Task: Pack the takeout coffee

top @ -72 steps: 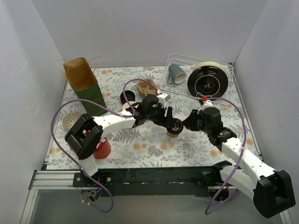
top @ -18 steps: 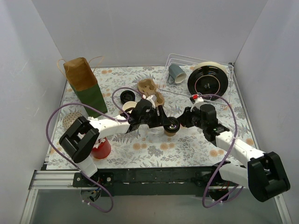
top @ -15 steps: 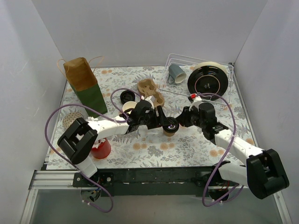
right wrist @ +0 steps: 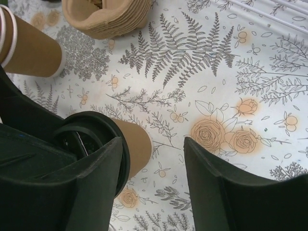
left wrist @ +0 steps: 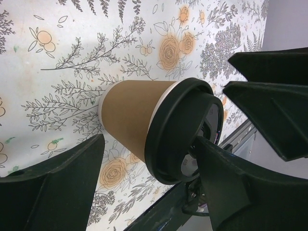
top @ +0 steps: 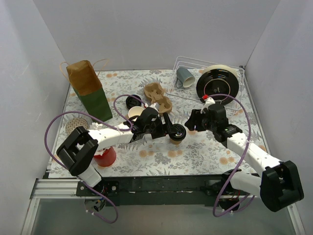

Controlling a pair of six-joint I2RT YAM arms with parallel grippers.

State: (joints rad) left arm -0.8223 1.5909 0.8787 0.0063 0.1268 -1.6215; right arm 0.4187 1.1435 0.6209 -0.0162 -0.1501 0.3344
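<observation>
Overhead first: the left gripper is right at the lidded cup, which stands upright on the table. The right gripper sits just on the cup's far side and does not touch it. Behind the left wrist is an open cup, with a loose lid just beyond it and the carrier farther out.

Left wrist view: the left gripper has its jaws spread, and the lidded cup is squarely between its fingers, lid toward the camera. One finger overlaps the lid's rim. I can't tell if either finger actually touches. The right gripper's fingers show just past the cup.

Right wrist view: the right gripper is released, with the lidded cup's side and bare table showing in the gap. The lidded cup is partly in that gap, partly hidden behind the finger on the view's left. Ahead of the fingers are the open cup and the carrier.
</observation>
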